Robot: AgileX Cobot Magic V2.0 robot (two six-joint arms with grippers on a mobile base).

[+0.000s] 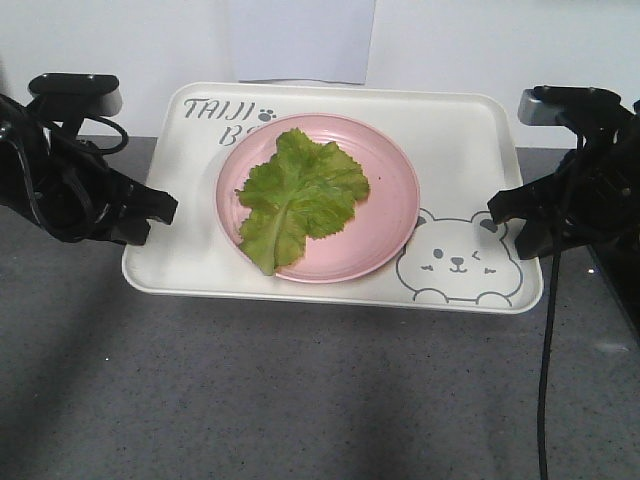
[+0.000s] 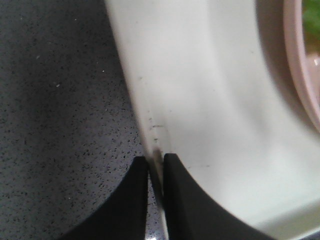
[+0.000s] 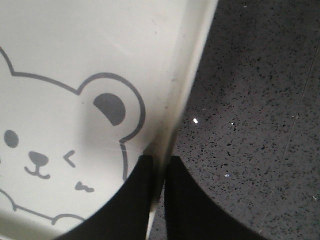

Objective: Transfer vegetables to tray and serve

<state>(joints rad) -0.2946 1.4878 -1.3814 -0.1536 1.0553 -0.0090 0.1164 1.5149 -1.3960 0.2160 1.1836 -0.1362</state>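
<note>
The lettuce leaf (image 1: 300, 195) lay flat on the round pink plate (image 1: 390, 215), and the plate sat in the middle of the frame on the cream tray (image 1: 460, 130), which was held up above the dark speckled counter (image 1: 300, 400). So the leaf was already on the tray by way of the plate, and what remained looked like the serving.

The left gripper (image 2: 156, 165) at the left edge of the frame had its jaws pinched onto the tray's raised rim, one finger inside and one outside. The right gripper (image 3: 159, 165) held the opposite rim the same way, just beside the bear drawing (image 3: 60, 145).

I judged the tray stiff and fairly light, but broad and smooth, so a thin rim pinch at two points could slip or let it tilt; both sides would need to move evenly. The plate looked loose on the glossy surface and could slide if the tray tipped. The leaf was limp, featherlight, and nothing held it down.

The plate covered part of the lettering at the upper left. In the front view the dark gripper bodies hid their own fingertips. The wrist views cut off most of the tray, and the left one was blurred, showing only a sliver of plate and green at the upper right.
</note>
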